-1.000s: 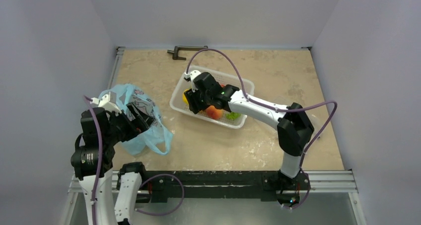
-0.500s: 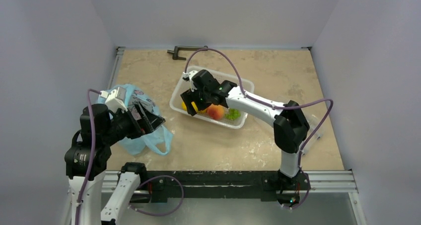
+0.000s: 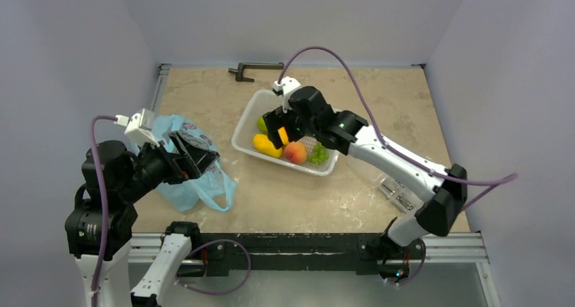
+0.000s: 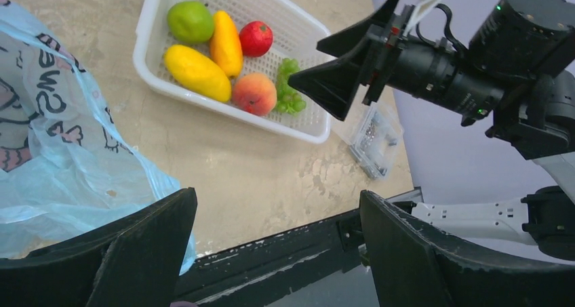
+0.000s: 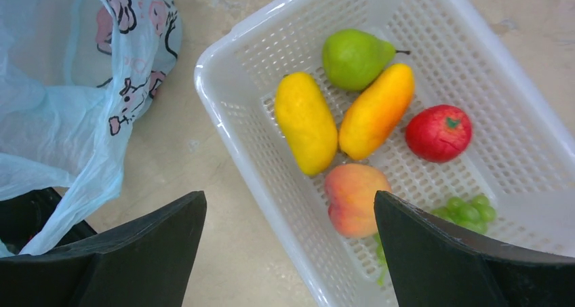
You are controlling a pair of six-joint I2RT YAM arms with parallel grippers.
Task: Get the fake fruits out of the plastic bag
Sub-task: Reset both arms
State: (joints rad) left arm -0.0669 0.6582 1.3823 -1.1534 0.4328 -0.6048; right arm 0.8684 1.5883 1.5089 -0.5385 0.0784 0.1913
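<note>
The fake fruits lie in a white perforated basket: a green pear, a yellow oblong one, an orange-yellow one, a peach, green grapes and a small red fruit. The light blue plastic bag lies crumpled at the left, and no fruit shows in it. My right gripper hangs open and empty above the basket. My left gripper is open and empty, raised over the bag's right side.
A clear box of metal parts lies at the right, near my right arm. A dark metal bracket lies at the back edge. A black rail runs along the near edge. Walls close in on three sides.
My right gripper has risen up and back from the basket, leaving the fruits lying in it. My left gripper has lifted and turned away from the bag.
</note>
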